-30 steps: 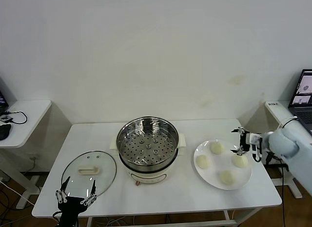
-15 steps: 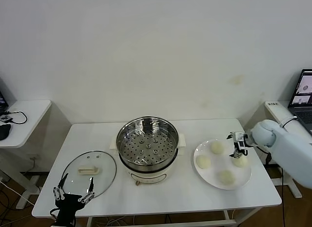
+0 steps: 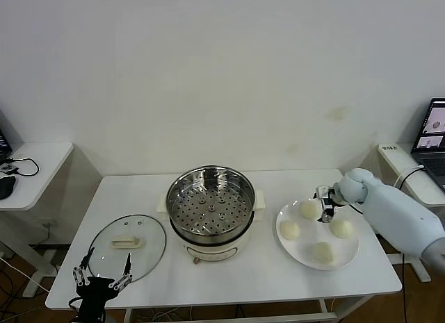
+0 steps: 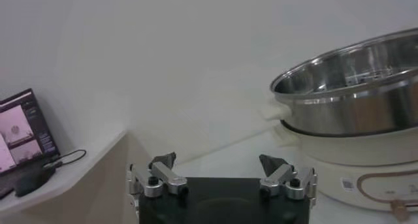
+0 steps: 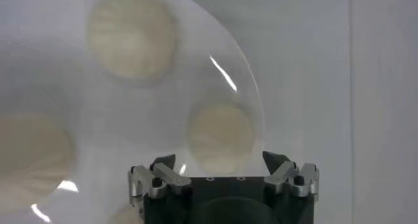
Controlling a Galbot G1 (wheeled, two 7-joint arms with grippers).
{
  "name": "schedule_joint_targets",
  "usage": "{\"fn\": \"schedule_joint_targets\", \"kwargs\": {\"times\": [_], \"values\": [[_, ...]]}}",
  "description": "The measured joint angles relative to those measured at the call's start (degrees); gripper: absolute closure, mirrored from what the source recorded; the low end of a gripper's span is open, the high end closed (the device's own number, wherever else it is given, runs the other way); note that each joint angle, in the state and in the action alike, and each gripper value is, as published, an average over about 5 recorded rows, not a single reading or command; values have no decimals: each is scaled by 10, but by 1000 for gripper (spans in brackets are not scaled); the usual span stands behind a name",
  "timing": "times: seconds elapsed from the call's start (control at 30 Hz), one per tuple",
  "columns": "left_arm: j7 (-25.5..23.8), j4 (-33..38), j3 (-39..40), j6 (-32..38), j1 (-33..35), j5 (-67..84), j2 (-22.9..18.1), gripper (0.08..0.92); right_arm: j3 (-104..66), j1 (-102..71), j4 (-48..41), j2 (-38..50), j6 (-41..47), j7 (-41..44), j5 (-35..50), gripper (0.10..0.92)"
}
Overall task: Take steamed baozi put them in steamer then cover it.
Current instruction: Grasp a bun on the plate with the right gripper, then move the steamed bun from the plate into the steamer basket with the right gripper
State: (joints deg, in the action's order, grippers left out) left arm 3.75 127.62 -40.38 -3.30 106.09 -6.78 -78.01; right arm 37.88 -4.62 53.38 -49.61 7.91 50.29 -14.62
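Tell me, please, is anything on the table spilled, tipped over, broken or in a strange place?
Nothing stands out. The steamer stands upright and uncovered, the cover lies flat on the table beside it, and all four baozi sit on the white plate. The open right hand hovers over the plate.

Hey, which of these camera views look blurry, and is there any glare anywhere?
Right wrist view: the baozi and white plate are soft and out of focus, with bright glare streaks on the plate's rim, while the right gripper is sharp. Left wrist view: the steamer is slightly soft, its steel reflecting the room. Head view: evenly lit, with a faint sheen on the cover.
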Motion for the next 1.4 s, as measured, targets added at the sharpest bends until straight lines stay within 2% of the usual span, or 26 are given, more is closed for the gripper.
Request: {"fn": "schedule_joint_targets", "kwargs": {"times": [0.17,0.43,0.73,1.07,1.4], "values": [[0,-1,0,1,-1,0,0,177,3,3,-13,-13,-1,1,-3,228],[0,-2,0,2,-2,0,-1,177,9,7,-19,-20,3,6,-5,334],[1,-2,1,4,-3,0,-1,177,14,9,-20,-20,5,11,-4,410],[1,-1,2,4,-1,0,-1,177,32,30,3,-4,12,23,11,422],[2,-4,7,5,-5,0,5,177,80,104,87,51,30,31,82,414]]}}
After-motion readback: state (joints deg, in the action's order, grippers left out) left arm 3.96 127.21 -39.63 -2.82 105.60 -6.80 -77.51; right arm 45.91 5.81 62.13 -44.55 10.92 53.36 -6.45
